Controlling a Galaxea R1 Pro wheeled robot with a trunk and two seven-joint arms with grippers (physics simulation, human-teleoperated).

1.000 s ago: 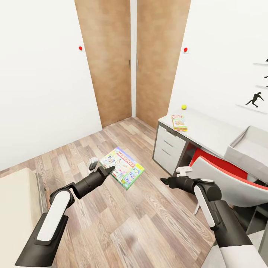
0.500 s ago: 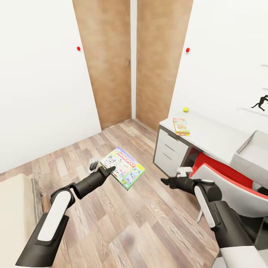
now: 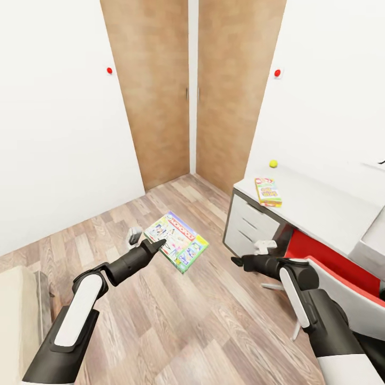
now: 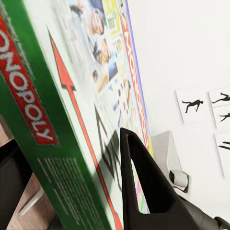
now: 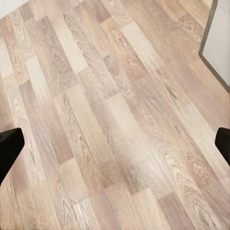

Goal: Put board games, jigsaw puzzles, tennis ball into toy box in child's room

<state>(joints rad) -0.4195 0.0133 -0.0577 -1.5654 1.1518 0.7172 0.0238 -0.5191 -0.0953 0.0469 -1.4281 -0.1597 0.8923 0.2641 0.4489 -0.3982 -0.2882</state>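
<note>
Head view: left gripper (image 3: pixel 156 246) clamps Monopoly box (image 3: pixel 176 240) by edge; shallow pinch, risk slipping before worktop (image 3: pixel 321 206). Right gripper (image 3: pixel 236 260) apart, empty.

Wood-plank floor (image 5: pixel 115 120) with pale and brown boards running diagonally from about 11 o'clock toward 5 o'clock. Two dark fingertips (image 5: pixel 9 148) sit at the 9 and 3 o'clock edges (spread wide, nothing between them). A white panel (image 5: pixel 219 38) stands at 2 o'clock.

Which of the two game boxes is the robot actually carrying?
The white-green Monopoly box, held up over the floor in the left pincer. The smaller colourful box lies untouched on the table.
</note>
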